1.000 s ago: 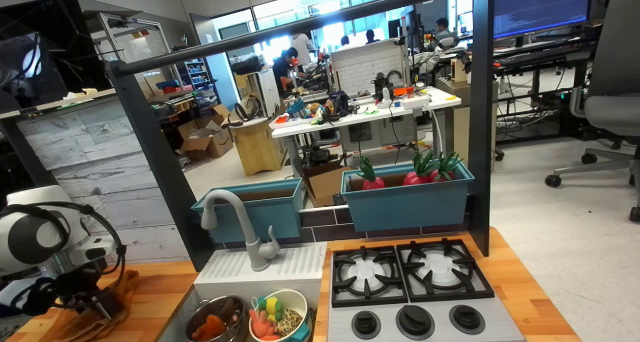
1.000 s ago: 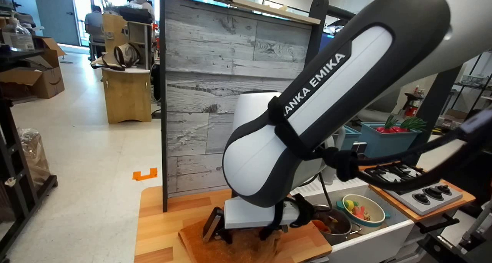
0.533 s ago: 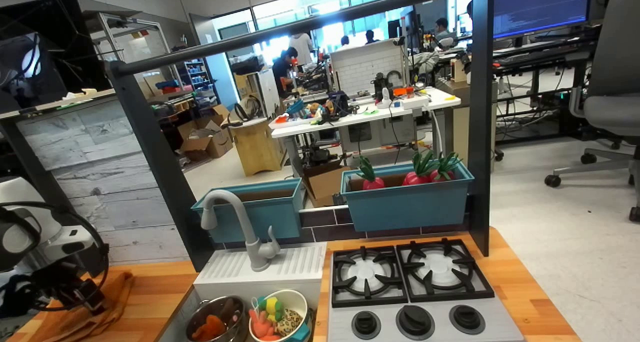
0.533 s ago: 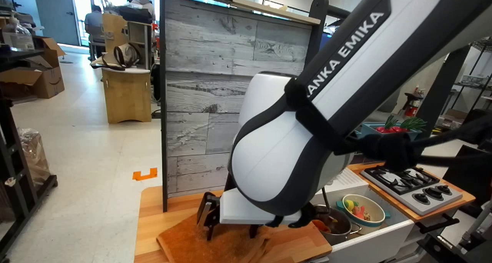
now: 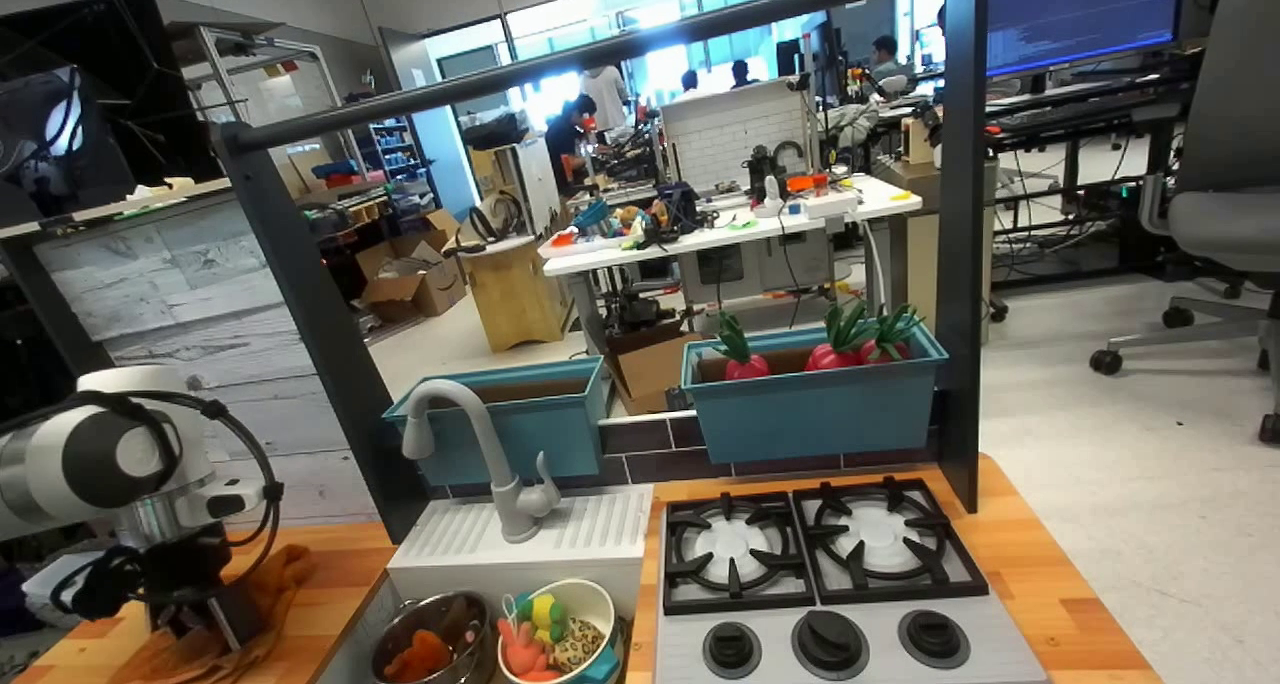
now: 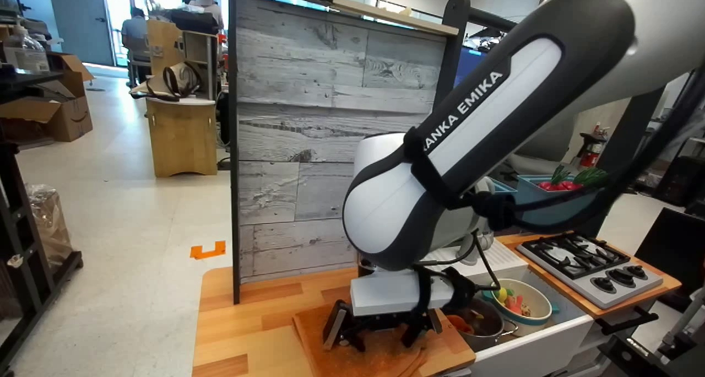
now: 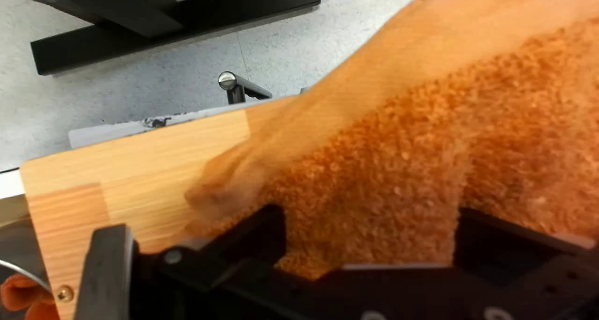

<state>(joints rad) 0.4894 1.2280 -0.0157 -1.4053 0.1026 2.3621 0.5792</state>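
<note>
My gripper point(image 6: 385, 335) is low over the wooden counter point(image 6: 248, 316), its black fingers spread wide. Under it lies a fuzzy orange-brown cloth point(image 7: 398, 147), which fills the space in front of the palm and between the fingers in the wrist view. One finger point(image 7: 105, 273) shows at the lower left there; the tip on the right is hard to make out. The fingers appear to press on the cloth, not to pinch it. In an exterior view, folds of the cloth point(image 5: 285, 574) stick out beside the gripper point(image 5: 205, 629).
A metal pot point(image 5: 440, 644) with orange items and a white-and-teal bowl point(image 6: 523, 305) of toy food stand in the sink beside the counter. Behind the counter rises a grey wood-look panel point(image 6: 341, 90). A faucet point(image 5: 490, 454) and stove point(image 5: 820, 544) lie further along.
In both exterior views the arm shifts toward the counter's outer side, then back toward the sink, past where it was a second ago. The cloth slides along with the gripper both ways.
</note>
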